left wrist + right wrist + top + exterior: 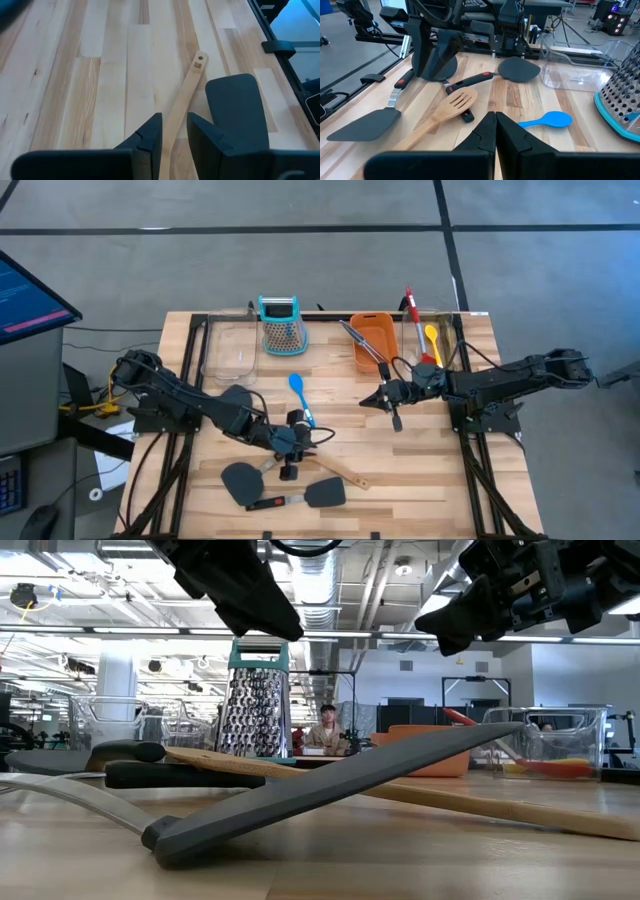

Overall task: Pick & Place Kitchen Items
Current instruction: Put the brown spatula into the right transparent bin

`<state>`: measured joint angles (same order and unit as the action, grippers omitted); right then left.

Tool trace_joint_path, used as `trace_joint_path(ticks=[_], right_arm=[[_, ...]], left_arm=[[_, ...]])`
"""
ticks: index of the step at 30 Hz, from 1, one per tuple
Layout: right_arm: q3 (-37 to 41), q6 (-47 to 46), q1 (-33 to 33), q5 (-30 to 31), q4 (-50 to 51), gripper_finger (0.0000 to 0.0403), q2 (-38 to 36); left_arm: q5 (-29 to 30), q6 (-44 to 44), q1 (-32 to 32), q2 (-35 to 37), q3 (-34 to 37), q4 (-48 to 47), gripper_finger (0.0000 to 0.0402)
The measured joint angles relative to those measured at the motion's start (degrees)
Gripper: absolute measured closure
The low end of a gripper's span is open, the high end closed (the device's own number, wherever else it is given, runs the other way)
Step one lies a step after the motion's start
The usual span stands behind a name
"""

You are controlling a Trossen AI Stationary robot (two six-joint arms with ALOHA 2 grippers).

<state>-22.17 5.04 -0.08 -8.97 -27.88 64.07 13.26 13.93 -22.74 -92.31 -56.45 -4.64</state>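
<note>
Left gripper (290, 455) at table's six o'clock, jaws part-open astride wooden slotted turner (451, 106) handle, contact unclear. Right gripper (372, 399) at three o'clock, shut, empty.

— Where's the left arm?
— It reaches in from its own side, elbow bent, wrist dropped low toward the near middle of the table. The left gripper (289, 463) points downward, its two dark fingers (150, 132) parted by a narrow gap.
— And the right arm?
— Stretched nearly level toward the table's centre, wrist held higher up. The right gripper (396, 420) has its fingers (485, 131) pressed together, nothing between them.
</note>
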Motion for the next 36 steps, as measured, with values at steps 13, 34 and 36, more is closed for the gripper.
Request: trace_joint_path(ticks=[13,34,36], right_arm=[[0.0,0.0,0.0,0.0,0.3,0.0403,0.0],[0.0,0.0,0.0,0.0,0.5,0.0403,0.0],[0.0,0.0,0.0,0.0,0.5,0.0403,0.0]], left_arm=[[3.2,0.0,0.0,0.0,0.0,1.9,0.0325],[3.7,0.0,0.0,0.0,0.0,3.3,0.0325],[3.7,-0.1,0.0,0.0,0.0,3.3,0.0325]])
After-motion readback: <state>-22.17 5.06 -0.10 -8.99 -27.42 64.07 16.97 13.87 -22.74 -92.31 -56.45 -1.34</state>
